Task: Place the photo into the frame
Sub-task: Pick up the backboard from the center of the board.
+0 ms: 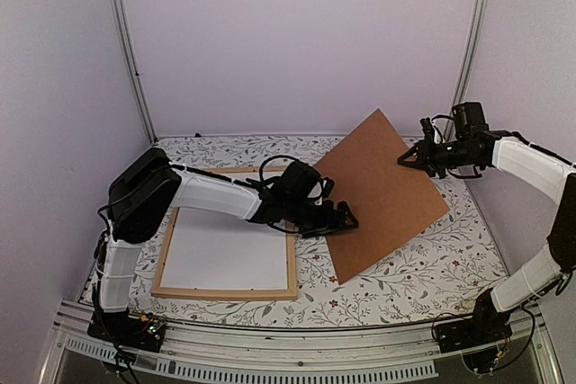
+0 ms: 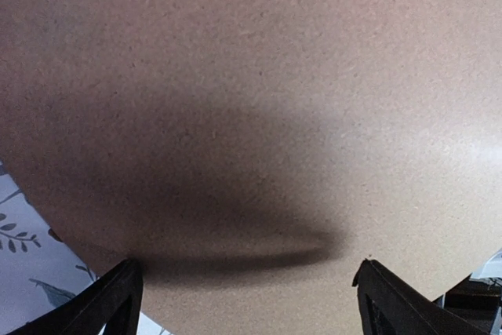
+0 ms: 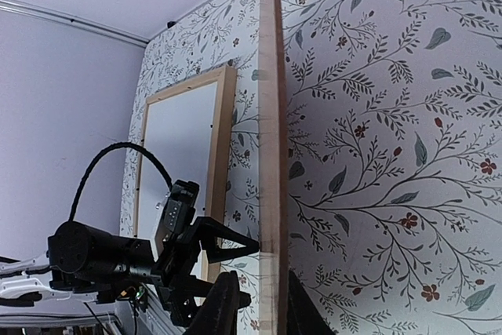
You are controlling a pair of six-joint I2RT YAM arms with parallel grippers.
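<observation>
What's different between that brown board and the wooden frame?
The brown board is a solid plain sheet; the wooden frame is a thin rim around a white panel. The frame lies flat on the table; the board is tilted up, its edge between the fingers of the right gripper. Both are rectangular and of similar size.

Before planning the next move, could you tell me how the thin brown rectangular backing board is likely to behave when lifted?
Probably stiff: pinched at one edge by the right gripper, the thin brown rectangular backing board shows a straight edge. Likely light, yet apt to pivot in so narrow a grip.
</observation>
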